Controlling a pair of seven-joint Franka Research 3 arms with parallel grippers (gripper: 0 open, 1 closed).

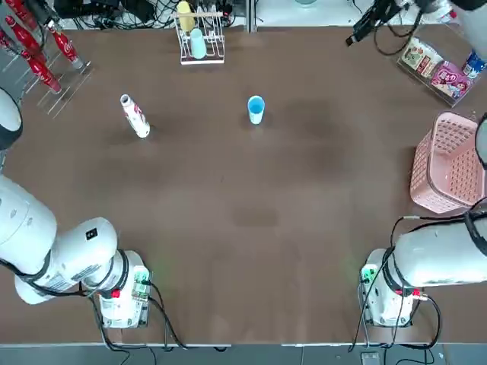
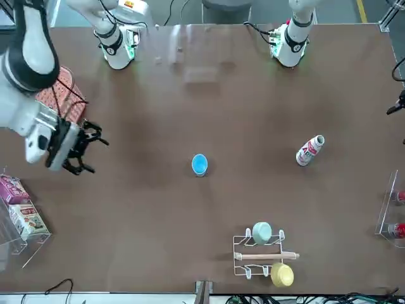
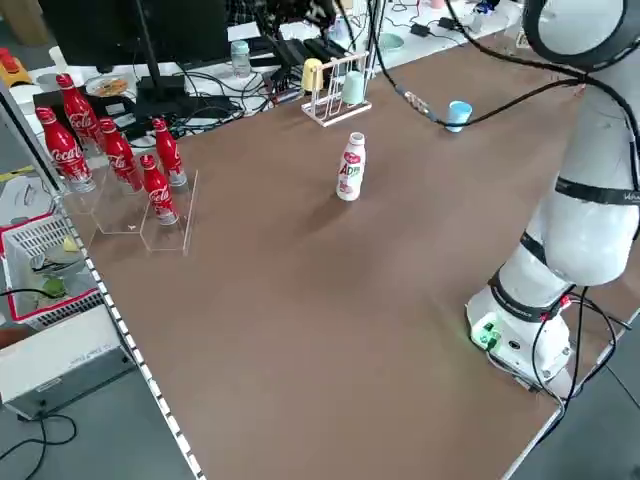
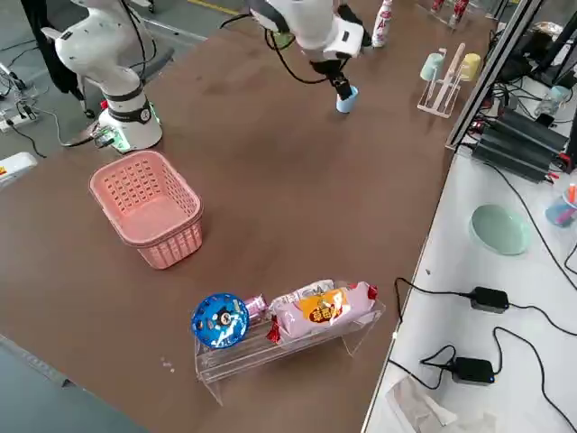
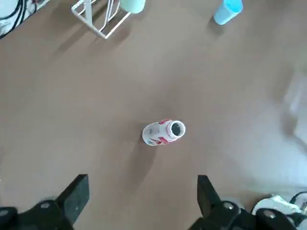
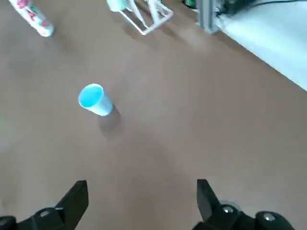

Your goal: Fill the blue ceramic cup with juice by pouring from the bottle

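Left end effector (image 5: pixel 139 201) hangs above the table (image 1: pixel 251 228) with its two dark fingers spread wide and nothing between them; directly beneath and slightly ahead of it stands the bottle (image 5: pixel 163 132), upright, so its long axis runs vertically and the wrist view looks nearly straight down at its top, where a dark round spot sits; whether that is a cap or an open mouth I cannot tell; the bottle is slim, smooth and white with a red-pink label, probably light plastic that could tip if nudged; farther out from this end effector, past the bottle and off to one side, the cup (image 5: pixel 227 10) stands upright, well apart from the bottle.

Right end effector (image 6: pixel 139 201) is also wide and empty, raised over the table with the cup (image 6: pixel 94 100) ahead of it; the cup is small, round, sky-blue, glazed-looking and handleless, its mouth up; the bottle lies well beyond it.

Judging by these positions, the left arm is the nearer to the bottle, and a grasp should come at the sides of its upright body; a wire rack (image 1: pixel 201 38) holding other cups stands beyond both things.
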